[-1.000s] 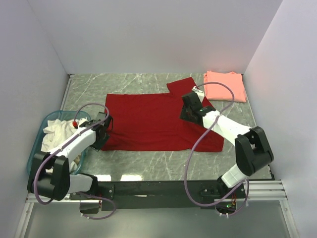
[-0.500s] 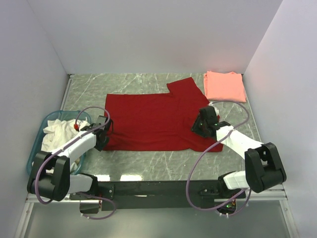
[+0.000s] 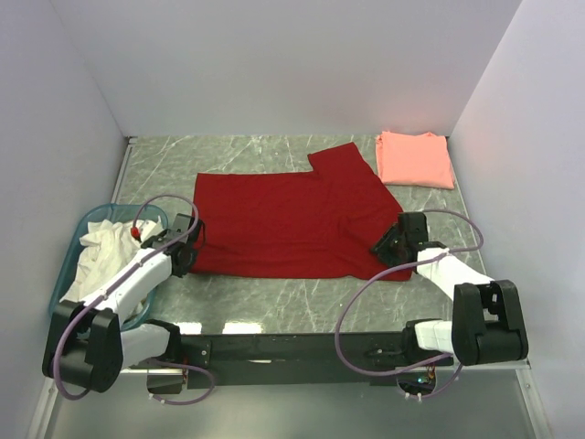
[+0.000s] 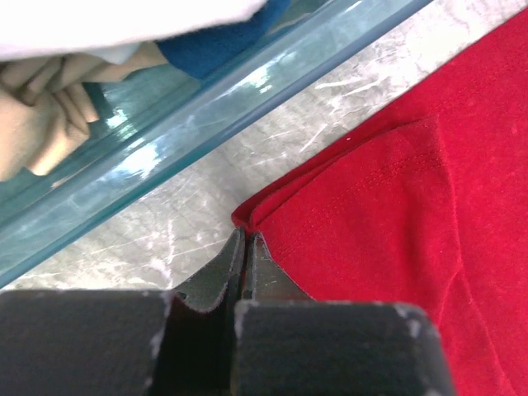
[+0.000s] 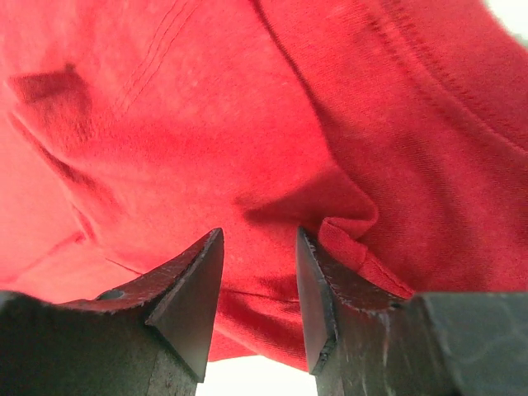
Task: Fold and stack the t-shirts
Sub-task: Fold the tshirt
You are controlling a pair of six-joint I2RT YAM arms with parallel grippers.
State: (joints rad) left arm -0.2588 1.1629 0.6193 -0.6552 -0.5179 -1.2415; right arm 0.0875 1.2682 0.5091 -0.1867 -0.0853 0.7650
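Deep red t-shirt (image 3: 283,219) lies spread flat across the middle of the grey marbled table (image 3: 274,306), forming a broad rectangle with one sleeve jutting toward the far right. Right beside it, in the far right corner, a salmon-pink t-shirt (image 3: 416,160) sits folded into a neat square. The left gripper (image 4: 245,243) is at the red shirt's near left corner, its jaws clenched together on the tip of the doubled hem, which rises slightly off the table at that point. Just beside that corner runs the wall of a translucent blue-green bin (image 4: 247,91), which stands at the left edge of the table and holds a heap of white cloth (image 3: 105,242) along with beige and blue fabric. The right gripper (image 5: 260,233) is at the red shirt's near right corner, its jaws parted and released, holding nothing. In the right wrist view red cloth fills the space beyond its fingers, and a small raised pucker of stitched hem sits against the right finger's tip. Both arms are stretched low over the table from their bases.
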